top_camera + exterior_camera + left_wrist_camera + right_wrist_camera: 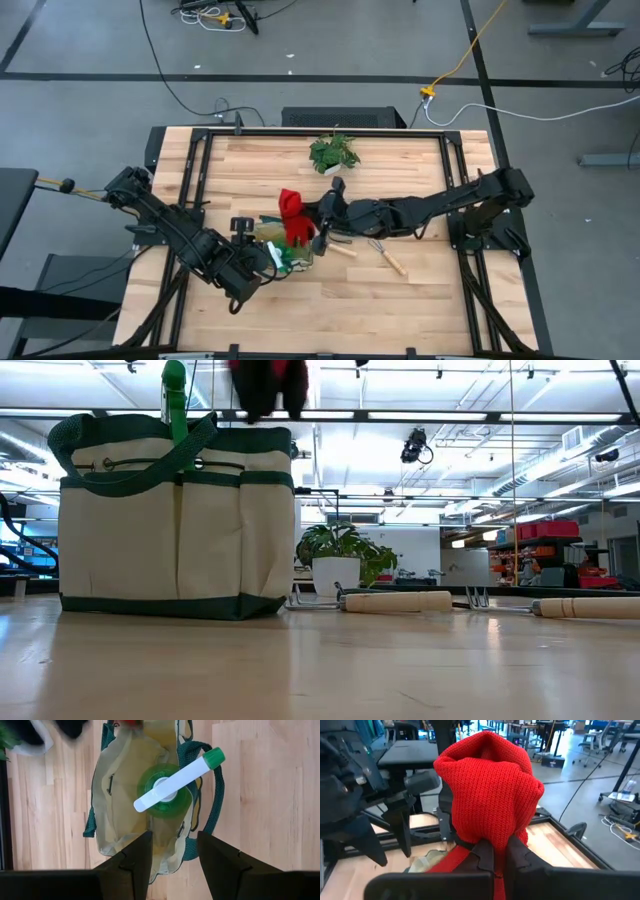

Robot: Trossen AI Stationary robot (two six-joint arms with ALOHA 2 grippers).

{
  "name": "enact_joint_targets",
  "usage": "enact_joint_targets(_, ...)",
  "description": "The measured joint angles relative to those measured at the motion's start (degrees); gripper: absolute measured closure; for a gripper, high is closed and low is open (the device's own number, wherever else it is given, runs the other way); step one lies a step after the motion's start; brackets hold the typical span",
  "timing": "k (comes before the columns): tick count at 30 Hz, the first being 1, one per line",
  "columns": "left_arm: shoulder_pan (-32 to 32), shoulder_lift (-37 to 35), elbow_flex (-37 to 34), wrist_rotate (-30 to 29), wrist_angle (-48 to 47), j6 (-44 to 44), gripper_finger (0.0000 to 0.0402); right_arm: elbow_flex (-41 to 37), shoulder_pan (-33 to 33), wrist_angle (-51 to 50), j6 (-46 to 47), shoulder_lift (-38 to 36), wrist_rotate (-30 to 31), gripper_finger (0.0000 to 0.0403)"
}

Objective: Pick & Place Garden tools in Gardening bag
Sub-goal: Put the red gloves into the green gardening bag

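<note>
The cream gardening bag with green trim (175,520) stands upright on the table, left of centre; it also shows from above in the left wrist view (125,805). A green translucent piece with a white stem and green cap (172,782) sticks up out of the bag (175,400). My left gripper (172,857) hangs open over the bag, touching nothing. My right gripper (495,852) is shut on the red gloves (487,790), held high beside the bag's top (268,385). Two wooden-handled tools (388,255) (340,247) lie on the table to the bag's right. My right gripper pinches the bunched red gloves by their lower part (492,837) between its two fingers. The fingers come roughly level from the table's right side. The gloves are lifted clear of the table and bulge up beyond the fingertips, above the bag's right edge.
A leafy plant in a white pot (335,152) stands at the far middle of the table. The wooden handles (395,601) (590,607) lie right of the bag. Bare wood lies at the near side of the table (400,310).
</note>
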Motion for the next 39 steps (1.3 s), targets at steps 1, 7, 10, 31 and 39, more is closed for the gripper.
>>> enact_joint_targets(1,0.0,0.0,0.0,0.0,0.0,0.0,0.0239,0.0,0.0,0.2,-0.3,0.5,0.0,0.0401)
enact_joint_targets(7,0.0,0.0,0.0,-0.2,0.0,0.0,0.0239,0.0,0.0,5.0,-3.0,4.0,-0.5,0.0401)
enact_joint_targets(10,0.0,0.0,0.0,-0.2,0.0,0.0,0.0239,0.0,0.0,6.5,-4.0,4.8,-0.4,0.0401)
enact_joint_targets(31,0.0,0.0,0.0,-0.4,-0.1,0.0,0.0239,-0.1,0.2,8.3,-3.6,8.7,-5.4,0.0402)
enact_joint_targets(39,0.0,0.0,0.0,-0.4,-0.1,0.0,0.0239,-0.1,0.8,5.2,-2.0,8.7,-6.1,0.0401)
